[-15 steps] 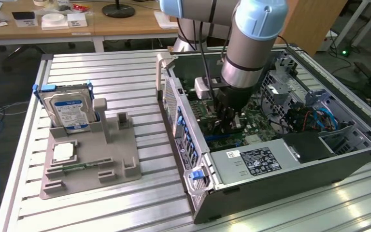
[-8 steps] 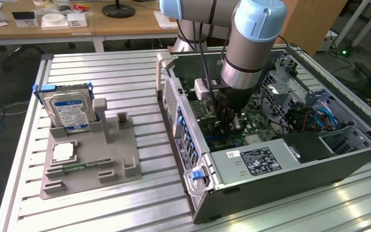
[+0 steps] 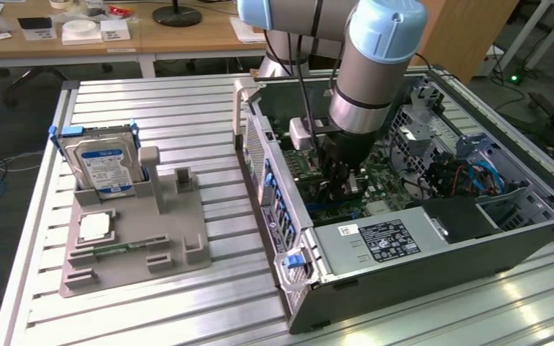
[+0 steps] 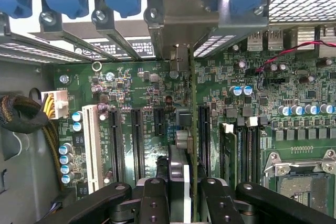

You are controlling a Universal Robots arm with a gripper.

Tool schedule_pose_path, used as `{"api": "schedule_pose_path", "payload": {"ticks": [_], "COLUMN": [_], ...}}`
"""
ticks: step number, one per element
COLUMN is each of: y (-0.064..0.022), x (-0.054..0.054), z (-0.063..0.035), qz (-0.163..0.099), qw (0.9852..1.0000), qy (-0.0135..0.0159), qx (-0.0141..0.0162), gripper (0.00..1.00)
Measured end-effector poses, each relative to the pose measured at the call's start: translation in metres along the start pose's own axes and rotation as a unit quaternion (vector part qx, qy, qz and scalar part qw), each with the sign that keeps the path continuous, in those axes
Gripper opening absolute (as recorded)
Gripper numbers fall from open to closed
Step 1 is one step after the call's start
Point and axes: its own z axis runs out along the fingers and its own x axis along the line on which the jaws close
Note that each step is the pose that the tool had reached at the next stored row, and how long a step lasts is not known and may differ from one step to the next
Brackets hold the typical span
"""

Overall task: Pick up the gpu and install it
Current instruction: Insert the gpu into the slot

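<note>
Currently the end effector (image 4: 178,195) is clamped on the gpu (image 4: 185,129), which is held edge-on inside the open case (image 3: 508,245), directly ahead of the fingers (image 4: 153,198). Its long axis runs parallel to the motherboard (image 4: 131,98) slots; its bracket (image 4: 189,22) sits at the rear openings. On the tabletop (image 3: 161,108), the holder (image 3: 161,245) carries 1 drive (image 3: 102,167).

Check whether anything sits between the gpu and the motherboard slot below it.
Nothing visible blocks it. The gpu, gripped edge-on in the end effector, hangs over the motherboard; the slots beneath look bare, and its bracket sits at the case's rear opening.
</note>
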Motion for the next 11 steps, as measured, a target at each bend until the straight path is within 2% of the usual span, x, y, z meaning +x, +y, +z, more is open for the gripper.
{"api": "schedule_pose_path", "payload": {"ticks": [11], "y": [0.0002], "x": [0.0002], "z": [0.0044], "qz": [0.0], "qw": [1.0], "qy": [0.0002], "qx": [-0.0001], "gripper": [0.28]}}
